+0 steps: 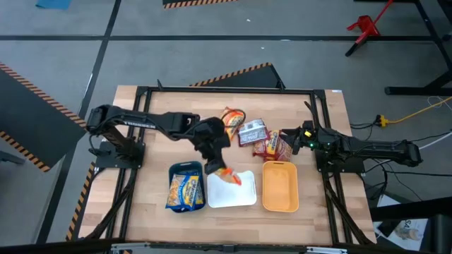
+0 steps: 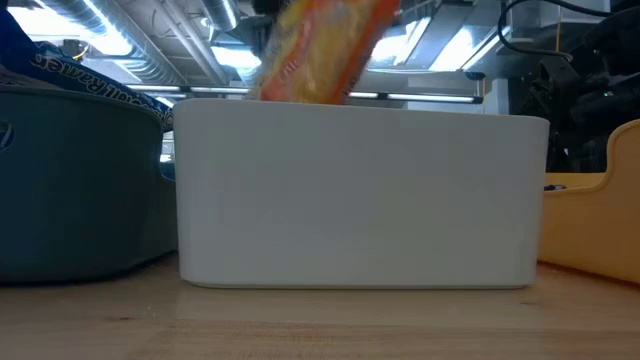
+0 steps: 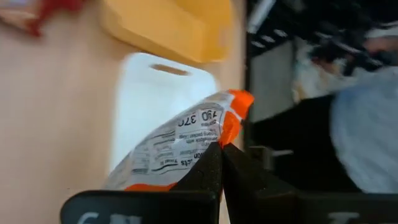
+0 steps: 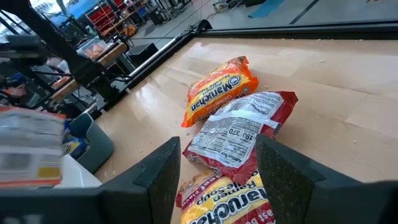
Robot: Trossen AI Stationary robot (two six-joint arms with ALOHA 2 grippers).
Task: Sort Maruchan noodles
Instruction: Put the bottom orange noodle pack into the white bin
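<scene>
Orange noodle packet (image 1: 227, 176) hangs over the white tray (image 1: 244, 195), pinched tight in the left gripper (image 1: 214, 168), while the right gripper (image 1: 288, 139) waits with fingers spread beside the red packets (image 1: 270, 147) on the wooden table (image 1: 318, 204), and blue packets (image 1: 184, 190) lie in the teal tray (image 1: 186, 166).

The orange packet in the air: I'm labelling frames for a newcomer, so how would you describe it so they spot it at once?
Find the three trays along the table's near edge; the white tray is the middle one. Just above its left end, the left gripper is shut on an orange packet. Unlike the packets lying on the wood behind or the blue ones inside the teal tray, this packet hangs off the table.
</scene>
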